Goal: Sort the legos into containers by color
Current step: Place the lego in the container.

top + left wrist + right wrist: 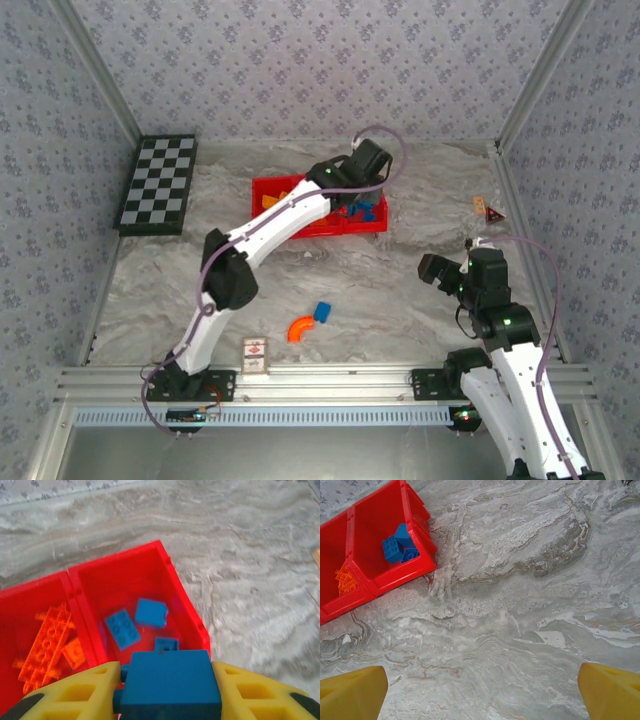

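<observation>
Blue brick [167,677] sits clamped between the yellow fingers [85,695] of the left hand [167,700], which is closed on its two sides. The hand hangs above the near edge of the rightmost compartment of the red tray [186,607], so the held brick is over that compartment and not touching its floor.

Three more blue bricks [122,628] lie on the floor of that compartment, close together, just beyond the hand. Past the dividing wall, the middle compartment holds orange bricks [47,642], one of them long and flat. In the top view the leftmost compartment seems to hold yellowish pieces [272,200], though the arm covers much of it and I cannot be sure.

The tray stands at the far middle of the marbled worktop [400,300]. Nearer the arm bases, well apart from the tray and from both hands, a loose blue brick [322,311] lies just beside a curved orange brick [299,328]. A small printed card [256,354] lies near the front edge, and a checkerboard [158,185] lies at the far left.

The right hand [482,690] is spread wide with nothing between its fingers, over bare worktop to the right of the tray.
</observation>
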`<state>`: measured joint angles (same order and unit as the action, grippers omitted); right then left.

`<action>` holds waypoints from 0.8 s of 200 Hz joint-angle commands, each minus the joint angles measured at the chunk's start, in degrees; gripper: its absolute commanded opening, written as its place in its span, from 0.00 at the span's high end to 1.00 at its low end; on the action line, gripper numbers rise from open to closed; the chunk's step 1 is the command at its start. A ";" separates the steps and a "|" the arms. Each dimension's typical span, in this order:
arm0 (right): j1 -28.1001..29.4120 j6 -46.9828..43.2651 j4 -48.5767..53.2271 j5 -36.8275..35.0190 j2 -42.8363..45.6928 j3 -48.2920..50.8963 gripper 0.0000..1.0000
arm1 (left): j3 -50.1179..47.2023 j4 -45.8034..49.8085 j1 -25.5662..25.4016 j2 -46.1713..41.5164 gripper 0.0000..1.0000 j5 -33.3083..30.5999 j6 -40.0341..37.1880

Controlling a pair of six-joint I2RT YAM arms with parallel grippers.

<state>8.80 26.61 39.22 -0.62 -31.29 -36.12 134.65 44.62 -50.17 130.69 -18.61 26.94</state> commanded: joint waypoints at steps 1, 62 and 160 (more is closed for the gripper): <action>0.46 0.79 0.21 -0.84 -0.02 0.35 0.00 | 10.30 4.88 1.01 8.42 0.64 -3.10 -2.68; 0.43 0.79 -0.05 -0.99 -0.09 0.52 0.00 | 15.13 5.34 3.74 14.68 0.60 2.94 -1.52; 0.44 0.74 -0.11 -0.97 -0.12 0.52 0.00 | 14.41 6.47 2.99 12.40 0.28 6.84 -2.52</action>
<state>8.95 26.61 39.22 -0.69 -31.29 -36.12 148.35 49.54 -46.63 146.34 -12.05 25.06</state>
